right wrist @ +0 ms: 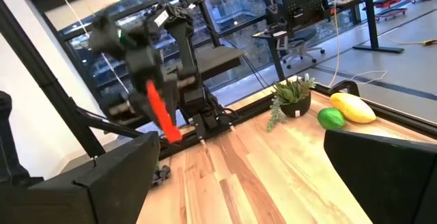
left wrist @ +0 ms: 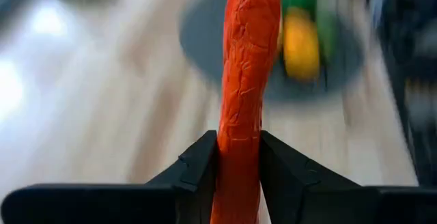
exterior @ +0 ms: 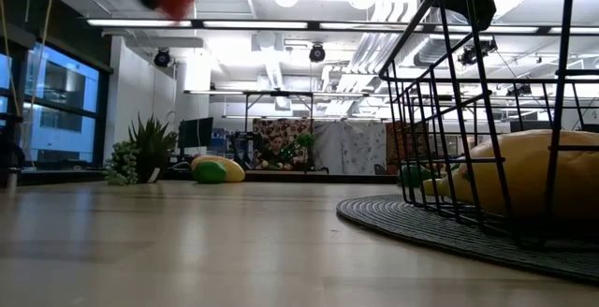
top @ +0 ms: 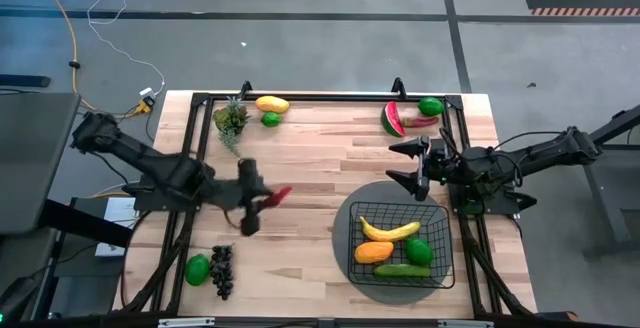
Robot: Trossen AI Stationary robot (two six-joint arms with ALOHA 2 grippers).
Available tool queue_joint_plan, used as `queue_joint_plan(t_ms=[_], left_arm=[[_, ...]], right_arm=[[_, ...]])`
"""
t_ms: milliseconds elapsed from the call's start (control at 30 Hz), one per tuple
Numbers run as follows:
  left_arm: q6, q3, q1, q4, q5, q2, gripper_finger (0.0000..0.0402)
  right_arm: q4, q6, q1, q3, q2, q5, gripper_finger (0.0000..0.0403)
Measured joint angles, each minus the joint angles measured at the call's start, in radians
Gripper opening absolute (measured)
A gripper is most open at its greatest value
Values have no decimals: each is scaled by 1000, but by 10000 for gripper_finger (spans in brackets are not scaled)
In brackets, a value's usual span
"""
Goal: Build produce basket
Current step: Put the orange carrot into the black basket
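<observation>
Here, the red chili [left wrist: 243, 80] is clamped between the two fingers of the left end effector [top: 250, 200], which is held above the tabletop [top: 310, 168] on its left half, well apart from the basket [top: 442, 268]. In the left wrist view the chili is seen standing out from between the dark fingers [left wrist: 198, 162], one pressed to each side of it. In the right wrist view the same chili [right wrist: 162, 115] is seen hanging from the far arm, blurred.

The basket is set on a round grey mat [top: 342, 223] at the right front of the tabletop. Inside it a yellow banana [top: 388, 231], an orange mango [top: 373, 252], a green lime [top: 419, 251] and a cucumber [top: 402, 270] are laid close together.

The right end effector [top: 412, 164] is held just behind the basket with its fingers spread wide and nothing between them.

Other produce is left on the tabletop: a watermelon slice [top: 393, 119] and a second lime [top: 430, 106] at the back right; a yellow mango [top: 271, 104] with a small lime [top: 270, 119] beside it at the back left, near a small potted plant [top: 231, 121]; and dark grapes [top: 222, 269] just beside another lime [top: 197, 269] at the front left.
</observation>
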State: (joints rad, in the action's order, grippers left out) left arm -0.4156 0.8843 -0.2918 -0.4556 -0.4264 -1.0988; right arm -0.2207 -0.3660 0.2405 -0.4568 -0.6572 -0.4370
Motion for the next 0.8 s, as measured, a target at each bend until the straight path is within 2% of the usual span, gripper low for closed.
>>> queue_joint_plan(t_ms=[100, 233, 467, 667, 800], left_arm=[[94, -22, 72, 254, -26, 0, 86], [144, -66, 164, 527, -12, 0, 86], [178, -216, 290, 950, 122, -16, 86], [131, -265, 326, 1025, 279, -28, 86], [131, -267, 324, 1030, 288, -29, 86]], right_arm=[[-6, -6, 0, 0, -13, -1, 397], [-16, -27, 0, 0, -40, 1, 397], [-154, -20, 0, 0, -130, 25, 397], [-269, 29, -13, 0, -204, 26, 397], [-277, 27, -32, 0, -222, 27, 397]])
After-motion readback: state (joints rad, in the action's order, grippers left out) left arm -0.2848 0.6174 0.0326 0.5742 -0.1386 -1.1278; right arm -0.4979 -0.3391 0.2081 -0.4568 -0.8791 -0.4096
